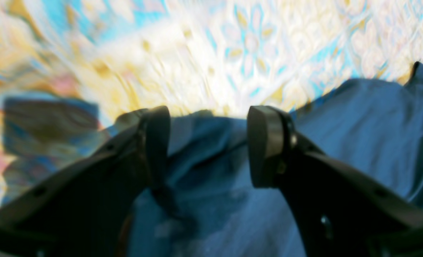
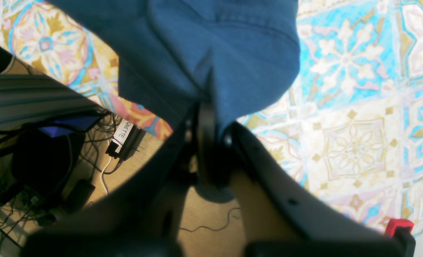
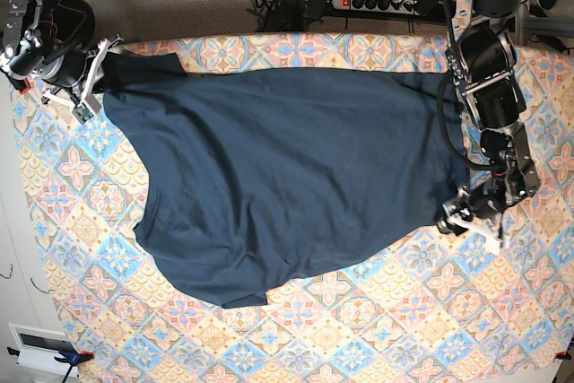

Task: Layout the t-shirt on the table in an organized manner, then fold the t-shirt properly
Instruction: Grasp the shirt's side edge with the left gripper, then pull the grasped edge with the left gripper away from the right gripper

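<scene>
Holding: my right gripper (image 2: 208, 117) pinches the t-shirt (image 3: 287, 177) hem.
Left gripper (image 1: 208, 142): spread, over the cloth.
Table (image 3: 377, 329): patterned.

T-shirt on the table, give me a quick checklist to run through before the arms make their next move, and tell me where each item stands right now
1. Right gripper clamped on the t-shirt: ok, cloth is pinched between shut jaws near the table's edge.
2. Left gripper gripping cloth: not ok, jaws stand open over the fabric, nothing between them.
3. Shirt fully on the table: cannot tell at the right gripper's corner, which sits close to the edge.
4. Shirt laid flat: not ok, the near hem is curved and uneven with a fold.
5. Left wrist view sharp enough to judge contact: not ok, it is blurred.
</scene>
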Robot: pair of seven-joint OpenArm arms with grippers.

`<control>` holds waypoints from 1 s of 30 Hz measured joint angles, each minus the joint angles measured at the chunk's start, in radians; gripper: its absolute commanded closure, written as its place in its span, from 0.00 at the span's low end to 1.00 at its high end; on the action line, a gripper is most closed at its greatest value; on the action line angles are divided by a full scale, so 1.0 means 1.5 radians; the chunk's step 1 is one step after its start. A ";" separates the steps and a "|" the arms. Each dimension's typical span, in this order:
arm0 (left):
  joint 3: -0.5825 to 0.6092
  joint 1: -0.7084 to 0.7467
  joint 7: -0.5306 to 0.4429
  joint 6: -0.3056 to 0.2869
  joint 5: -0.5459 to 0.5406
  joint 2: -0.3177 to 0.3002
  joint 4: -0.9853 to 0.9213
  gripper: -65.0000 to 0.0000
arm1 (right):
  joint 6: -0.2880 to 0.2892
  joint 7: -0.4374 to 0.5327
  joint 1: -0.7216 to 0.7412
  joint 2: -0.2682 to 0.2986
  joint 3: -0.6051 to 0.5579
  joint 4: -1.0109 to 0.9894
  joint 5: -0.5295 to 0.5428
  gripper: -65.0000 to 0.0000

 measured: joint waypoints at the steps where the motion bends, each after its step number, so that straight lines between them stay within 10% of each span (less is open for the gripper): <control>1: 0.025 0.000 -0.017 -0.003 0.001 0.001 -0.014 0.49 | 0.000 0.000 0.000 0.000 0.000 0.000 0.000 0.98; 3: 0.050 -0.006 -0.006 -0.006 -0.018 0.001 -0.023 0.56 | 0.000 0.003 0.001 0.000 0.000 0.000 0.001 0.98; 6: 0.054 -0.007 0.020 -0.005 -0.018 0.003 -0.022 1.00 | 0.000 -0.001 0.000 0.000 0.002 0.000 0.000 0.98; 19: -0.219 -0.004 0.097 -0.001 -0.081 -0.016 0.293 1.00 | 0.002 0.010 0.001 -0.001 0.002 0.000 0.010 0.98; 25: -0.185 -0.002 0.115 0.000 -0.051 -0.041 0.227 1.00 | 0.002 0.005 0.000 -0.001 0.002 0.000 0.008 0.98; 30: -0.181 0.004 0.065 0.036 -0.046 -0.051 0.157 0.59 | 0.002 0.004 -0.002 0.000 0.001 0.000 0.003 0.98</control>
